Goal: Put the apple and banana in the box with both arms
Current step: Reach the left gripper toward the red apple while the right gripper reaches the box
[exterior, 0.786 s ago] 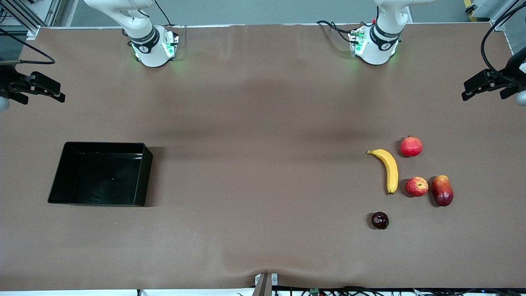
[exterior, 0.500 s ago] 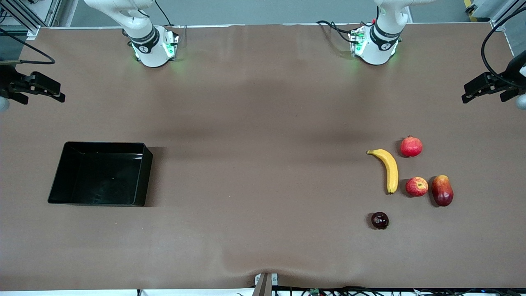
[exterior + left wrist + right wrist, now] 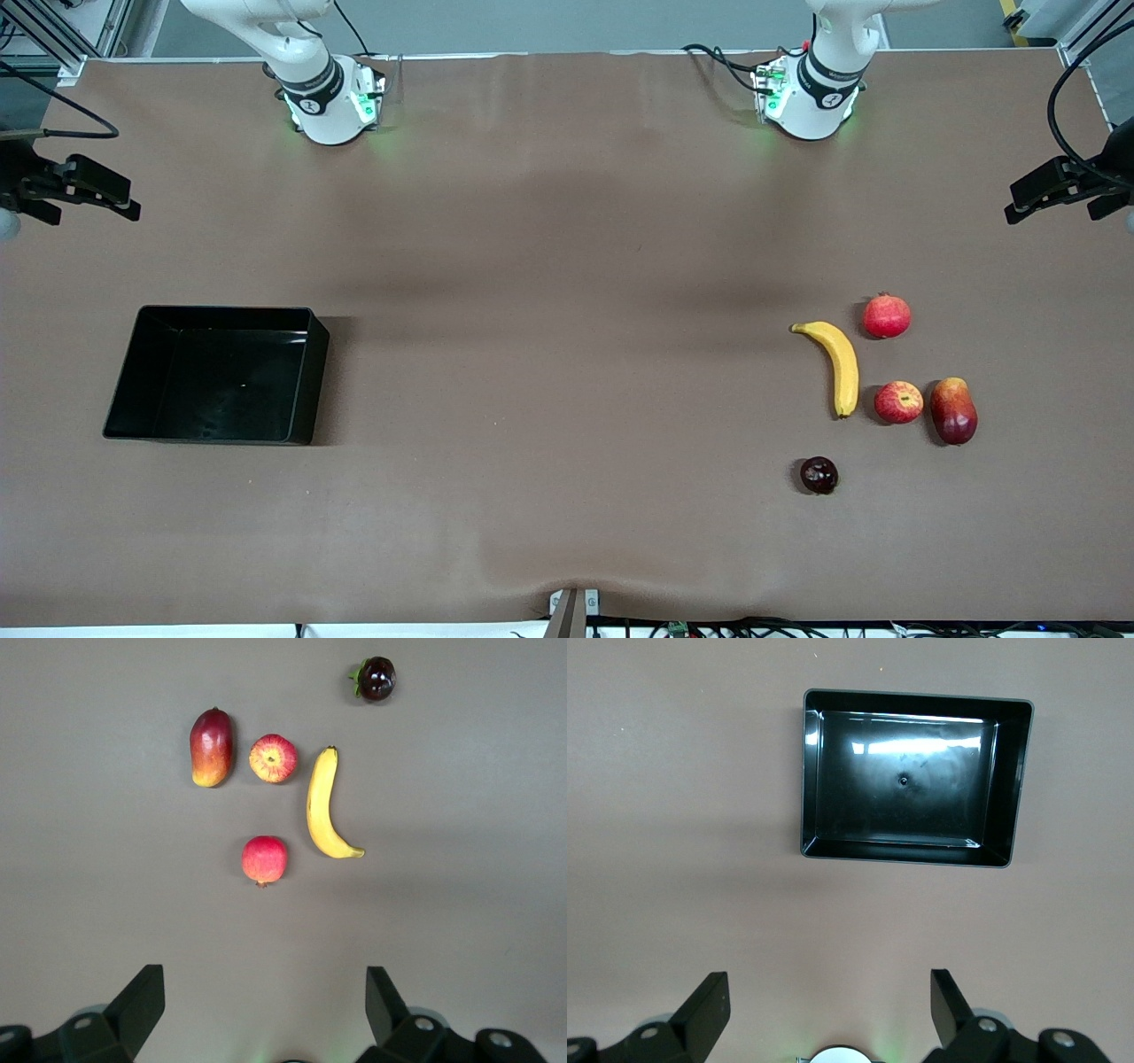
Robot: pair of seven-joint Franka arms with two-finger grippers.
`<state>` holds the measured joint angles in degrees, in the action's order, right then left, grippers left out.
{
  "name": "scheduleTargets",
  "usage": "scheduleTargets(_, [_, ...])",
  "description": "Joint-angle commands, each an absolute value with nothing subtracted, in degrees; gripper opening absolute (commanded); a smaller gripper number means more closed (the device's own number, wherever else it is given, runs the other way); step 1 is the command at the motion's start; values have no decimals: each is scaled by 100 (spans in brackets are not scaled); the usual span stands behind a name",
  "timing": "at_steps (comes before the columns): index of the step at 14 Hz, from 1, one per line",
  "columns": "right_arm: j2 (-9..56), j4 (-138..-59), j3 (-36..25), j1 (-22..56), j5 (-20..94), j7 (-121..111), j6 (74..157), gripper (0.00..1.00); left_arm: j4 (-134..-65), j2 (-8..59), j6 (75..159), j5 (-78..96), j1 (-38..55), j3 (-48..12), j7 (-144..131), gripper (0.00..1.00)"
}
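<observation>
Nothing placed yet: the box [image 3: 217, 372] sits empty.
Apple [image 3: 898, 401] and banana [image 3: 840, 365] lie untouched; left gripper [image 3: 1059, 186] and right gripper [image 3: 75, 188] hang open, empty.

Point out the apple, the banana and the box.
apple [image 3: 898, 401], front view, middle of its top by the stem dimple.
banana [image 3: 843, 363], front view, middle of its curved body.
box [image 3: 299, 436], front view, rim of the wall nearest the front camera.
</observation>
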<state>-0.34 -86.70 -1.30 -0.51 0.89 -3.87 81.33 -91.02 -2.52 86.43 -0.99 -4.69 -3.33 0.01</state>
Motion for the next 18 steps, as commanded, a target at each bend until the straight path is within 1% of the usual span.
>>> scheduleTargets(1, [-35, -8657, -114, -79, 79, -448, 8147, 100, -8982, -202, 8508, -132, -475, -325, -18, 100])
scheduleTargets(3, [-26, -8657, -123, -79, 79, -448, 8147, 100, -9000, -193, 8508, -132, -475, -325, -18, 100])
scheduleTargets(7, [-9, -8675, -123, -123, 79, -457, 8139, 100, -8974, 87, 8551, -141, -457, -325, -26, 100])
scheduleTargets(11, [385, -8684, -123, -474, 79, -466, 8287, 100, -9009, 351, 8780, -194, -465, -352, -44, 100])
scheduleTargets(14, [807, -8684, -132, -746, 27, -466, 8560, 100, -9122, 807, 9314, -246, -492, -325, -53, 100])
scheduleTargets(17, [1308, -8718, -132, -1054, 9, -527, 8902, 100, -9429, 1361, 10297, -246, -615, -343, -53, 100])
scheduleTargets(18, [1431, -8849, -132, -1142, 17, -597, 9182, 100, -9509, 1571, 10666, -246, -607, -343, -61, 100])
